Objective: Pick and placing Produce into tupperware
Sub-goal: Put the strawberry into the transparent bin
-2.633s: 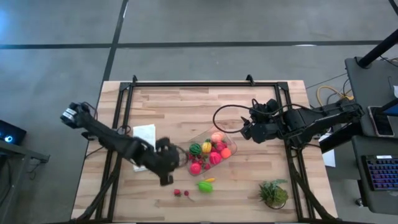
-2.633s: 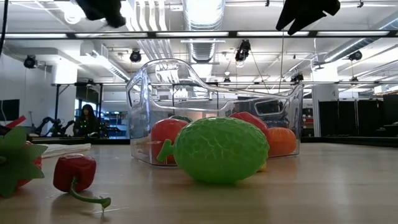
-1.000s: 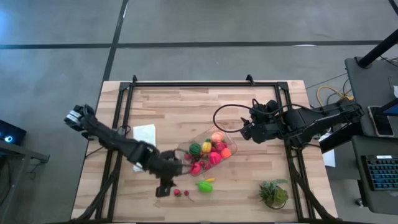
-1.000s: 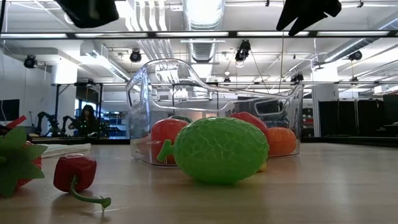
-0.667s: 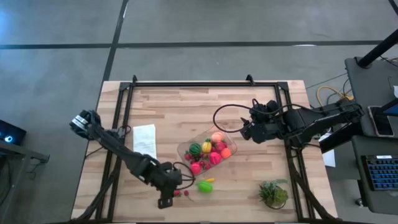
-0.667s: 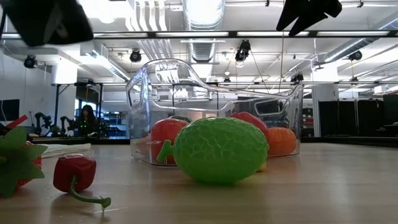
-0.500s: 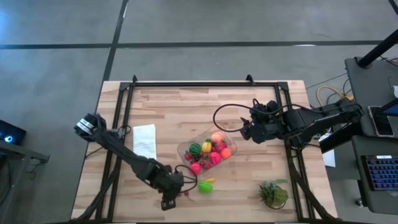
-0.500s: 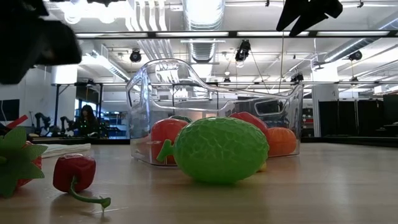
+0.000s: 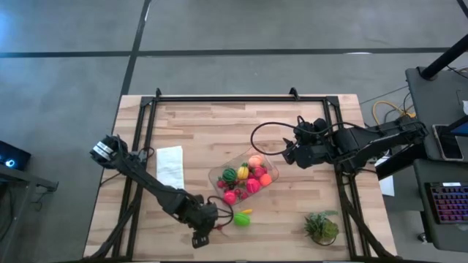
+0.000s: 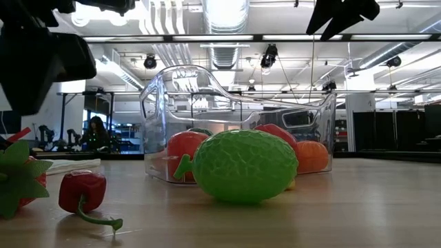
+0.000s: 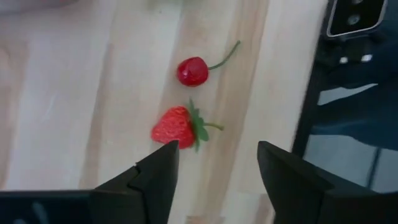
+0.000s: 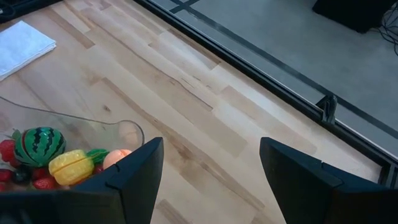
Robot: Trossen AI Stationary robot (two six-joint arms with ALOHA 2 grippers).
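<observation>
Left tool (image 11: 214, 168) open above a strawberry (image 11: 176, 127) on the tabletop (image 9: 292, 212).
The strawberry lies on its side beside a cherry (image 11: 191, 71), leafy cap toward the tabletop's edge; right tool (image 12: 208, 171) open beside the tupperware (image 9: 219, 174).

Grey concrete floor (image 9: 219, 29), ceiling lights (image 10: 227, 14)

Bright even overhead light, ceiling lamps (image 10: 224, 12) glaring, soft shadows, left wrist view slightly blurred.
</observation>
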